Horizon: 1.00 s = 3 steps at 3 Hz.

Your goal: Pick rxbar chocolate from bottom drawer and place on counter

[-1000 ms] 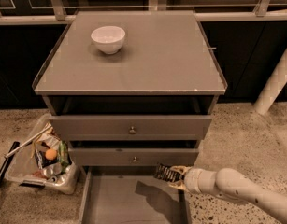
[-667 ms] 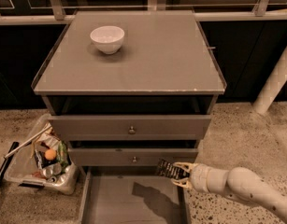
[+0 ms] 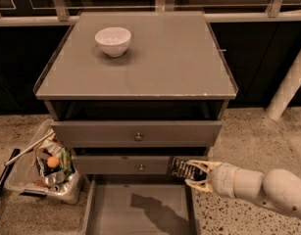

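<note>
The rxbar chocolate (image 3: 181,168), a small black wrapper with pale lettering, is held in the air above the right side of the open bottom drawer (image 3: 140,210), in front of the middle drawer. My gripper (image 3: 194,173) reaches in from the lower right on a white arm and is shut on the bar's right end. The bar's shadow falls on the drawer's grey floor. The counter (image 3: 164,58) is the glossy grey cabinet top higher up, well above the gripper.
A white bowl (image 3: 113,41) stands on the counter's back left. Two upper drawers with round knobs (image 3: 138,137) are shut. A clear bin of trash (image 3: 47,168) sits on the floor left of the cabinet. A white post (image 3: 289,84) leans at right.
The gripper with the bar has risen and shifted a little to the right, staying over the drawer's right side. Nothing else has moved.
</note>
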Tool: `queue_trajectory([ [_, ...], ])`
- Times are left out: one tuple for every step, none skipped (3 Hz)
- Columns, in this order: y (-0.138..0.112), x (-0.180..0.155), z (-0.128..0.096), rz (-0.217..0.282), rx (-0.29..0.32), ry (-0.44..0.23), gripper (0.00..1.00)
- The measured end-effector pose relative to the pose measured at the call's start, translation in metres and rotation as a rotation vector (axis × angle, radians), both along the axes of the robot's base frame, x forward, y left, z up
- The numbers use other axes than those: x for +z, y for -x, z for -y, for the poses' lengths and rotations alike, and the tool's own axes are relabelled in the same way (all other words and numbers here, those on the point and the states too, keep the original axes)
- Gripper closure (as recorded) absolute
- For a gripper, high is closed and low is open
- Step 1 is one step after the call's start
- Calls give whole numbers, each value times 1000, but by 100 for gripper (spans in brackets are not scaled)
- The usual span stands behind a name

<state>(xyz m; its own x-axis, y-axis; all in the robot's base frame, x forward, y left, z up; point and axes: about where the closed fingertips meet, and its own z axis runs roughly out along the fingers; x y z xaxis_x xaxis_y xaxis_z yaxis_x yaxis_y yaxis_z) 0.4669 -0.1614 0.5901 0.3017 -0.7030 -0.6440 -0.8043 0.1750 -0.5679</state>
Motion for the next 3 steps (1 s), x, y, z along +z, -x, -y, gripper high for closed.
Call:
queue_trajectory([
  [1,45,-9,-8,47,62,100],
  [-7,83,-32,-44,94,154,100],
  [-6,137,-54,-37,143,214,100],
])
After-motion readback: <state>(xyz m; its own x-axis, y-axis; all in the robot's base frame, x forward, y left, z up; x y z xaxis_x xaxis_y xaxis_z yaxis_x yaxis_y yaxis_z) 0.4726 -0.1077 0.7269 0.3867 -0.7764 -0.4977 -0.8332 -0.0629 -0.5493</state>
